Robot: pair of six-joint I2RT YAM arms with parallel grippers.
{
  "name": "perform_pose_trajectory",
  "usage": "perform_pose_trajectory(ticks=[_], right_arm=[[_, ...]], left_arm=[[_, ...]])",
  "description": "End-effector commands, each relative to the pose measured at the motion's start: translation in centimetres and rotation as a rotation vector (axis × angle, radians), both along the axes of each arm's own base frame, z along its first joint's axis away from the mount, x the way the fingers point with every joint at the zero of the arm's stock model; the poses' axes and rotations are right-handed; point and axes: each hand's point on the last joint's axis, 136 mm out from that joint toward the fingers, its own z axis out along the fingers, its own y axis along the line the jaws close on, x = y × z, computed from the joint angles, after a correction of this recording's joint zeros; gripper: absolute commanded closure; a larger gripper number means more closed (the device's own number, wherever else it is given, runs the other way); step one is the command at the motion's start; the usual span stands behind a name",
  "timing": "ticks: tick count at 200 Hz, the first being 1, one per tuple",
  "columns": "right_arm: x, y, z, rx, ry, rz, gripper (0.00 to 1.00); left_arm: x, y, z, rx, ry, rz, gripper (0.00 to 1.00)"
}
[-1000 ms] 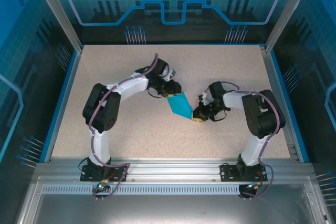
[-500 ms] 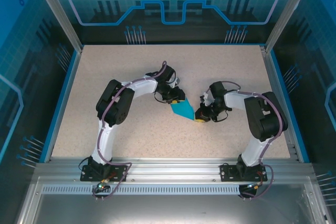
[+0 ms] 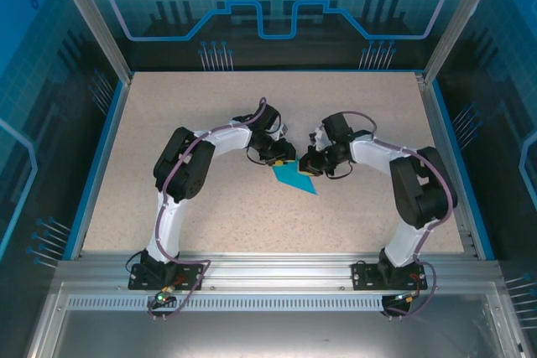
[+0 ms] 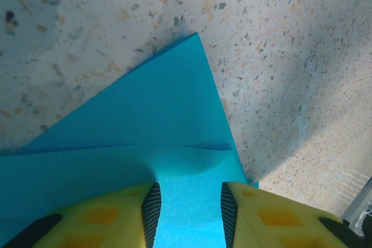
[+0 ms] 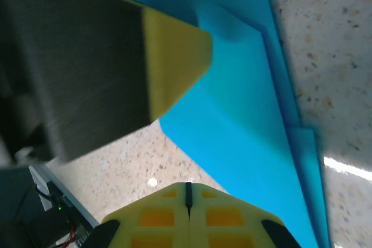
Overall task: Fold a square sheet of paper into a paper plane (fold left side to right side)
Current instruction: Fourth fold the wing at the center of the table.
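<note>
Lying near the middle of the speckled counter (image 3: 210, 207), the teal sheet of paper (image 3: 295, 179) is folded into a narrow pointed shape; from above, its tip aims toward the near right and its wider end sits under the 2 hands; both arms bend inward to meet over it.

The left hand (image 3: 284, 159) is on the wide end of the sheet; in its wrist view the 2 yellow fingers (image 4: 104, 222) with black pads stand part-way apart, and the sheet of paper (image 4: 163, 114) lies flat beneath them, so the left hand (image 4: 187, 201) is not pinching the paper; beyond the fingers 1 crease runs across the sheet, and a corner points away over the counter (image 4: 290, 39).

The right hand (image 3: 307, 165) is just beside the left, at the sheet's right edge; its wrist view shows the right hand (image 5: 188, 193) with fingers pressed together, only a thin seam between them, holding nothing; the layered sheet of paper (image 5: 244, 120) lies in front of them on the counter (image 5: 325, 45); I cannot tell whether the tips touch it; a yellow finger of the left hand (image 5: 174, 62) rests on the sheet opposite.
</note>
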Motion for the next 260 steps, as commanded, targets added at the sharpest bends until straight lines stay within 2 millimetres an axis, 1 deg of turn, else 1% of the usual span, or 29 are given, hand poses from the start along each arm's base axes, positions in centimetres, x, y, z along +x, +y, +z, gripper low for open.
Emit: perform_pose_trajectory(ticks=[1,25,42,68,114,118,121,137,183,200,218,231,245,260], right_arm=[[0.6,0.6,-1.8,-0.024,0.041,-0.057,0.97],[0.5,0.6,-3.0,-0.044,0.073,-0.049,0.97],[0.1,0.1,-3.9,-0.079,0.094,-0.051,0.97],[-1.2,-1.1,-4.4,-0.130,0.108,-0.037,0.97],[-4.9,-4.1,-5.2,-0.154,0.160,-0.042,0.97],[-4.8,-4.4,-5.0,-0.150,0.154,-0.047,0.96],[-5.7,-4.8,-5.4,-0.156,0.173,-0.048,0.96],[-6.9,-6.0,-5.6,-0.155,0.190,-0.061,0.96],[-10.3,-8.1,-6.0,-0.164,0.242,-0.043,0.96],[-10.6,-8.5,-5.6,-0.131,0.235,-0.050,0.95],[-9.6,-8.3,-3.7,-0.080,0.162,-0.039,0.93],[-8.3,-8.5,-2.1,-0.094,0.077,-0.019,0.85],[-6.9,-8.7,-0.4,-0.114,-0.016,0.005,0.73],[-5.0,-8.4,1.2,-0.100,-0.112,0.028,0.62]], left_arm=[[-0.8,1.6,-2.9,0.081,0.054,0.017,0.62],[-0.8,1.5,-2.9,0.080,0.053,0.016,0.62],[-0.8,1.5,-2.9,0.082,0.054,0.017,0.62],[-0.7,1.6,-3.0,0.084,0.056,0.021,0.62],[-0.7,1.7,-3.0,0.088,0.054,0.019,0.62],[-0.6,1.7,-3.0,0.089,0.054,0.021,0.62],[-0.6,1.7,-3.0,0.090,0.053,0.019,0.62],[-0.5,1.7,-3.0,0.091,0.053,0.020,0.62],[-0.2,1.8,-2.5,0.096,0.043,0.014,0.61],[-0.1,1.3,-1.3,0.063,0.037,0.011,0.59],[0.1,0.5,1.6,0.004,0.001,0.002,0.56],[0.3,0.5,4.2,-0.025,-0.040,-0.001,0.52],[0.3,0.7,6.9,-0.049,-0.089,0.001,0.47],[0.0,1.4,8.8,-0.058,-0.125,0.019,0.40]])
